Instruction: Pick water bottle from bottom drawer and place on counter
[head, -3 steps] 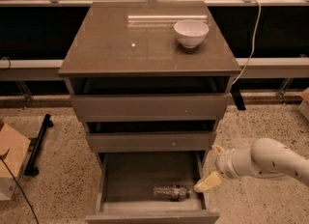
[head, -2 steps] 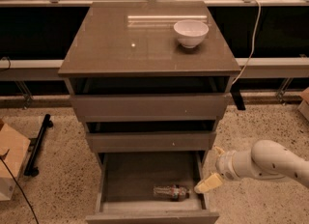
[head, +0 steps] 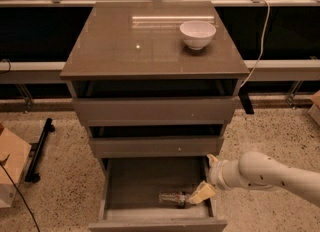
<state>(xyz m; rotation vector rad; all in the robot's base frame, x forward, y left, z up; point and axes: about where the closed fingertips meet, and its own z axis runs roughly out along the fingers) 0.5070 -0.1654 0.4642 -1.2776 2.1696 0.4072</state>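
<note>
Eyes on the water bottle point(head: 174, 198): it lies on its side on the floor of the bottom drawer point(head: 150, 178), toward the near right corner. You can see clear ribbed plastic with a dark reddish band around it. The drawer is pulled well out, and its bare grey inside is plain to see. Your gripper point(head: 207, 177) is at the drawer's right wall with its jaws apart. One cream finger sits high by the middle drawer point(head: 155, 147), the other low, just beside the bottle's right end. It has nothing clamped. The white arm point(head: 272, 175) reaches in from the right.

Up top, the tabletop point(head: 130, 51) is a glossy grey-brown slab, wider than the drawers and catching reflections. A white bowl point(head: 197, 34) stands toward its far right. The top drawer point(head: 155, 110) shows a dark gap above its front.

Around you the floor point(head: 270, 131) is speckled. A cardboard box point(head: 11, 168) and a black stand point(head: 39, 150) sit at the left. A white cable point(head: 258, 43) hangs down behind on the right, and metal posts line the far wall.
</note>
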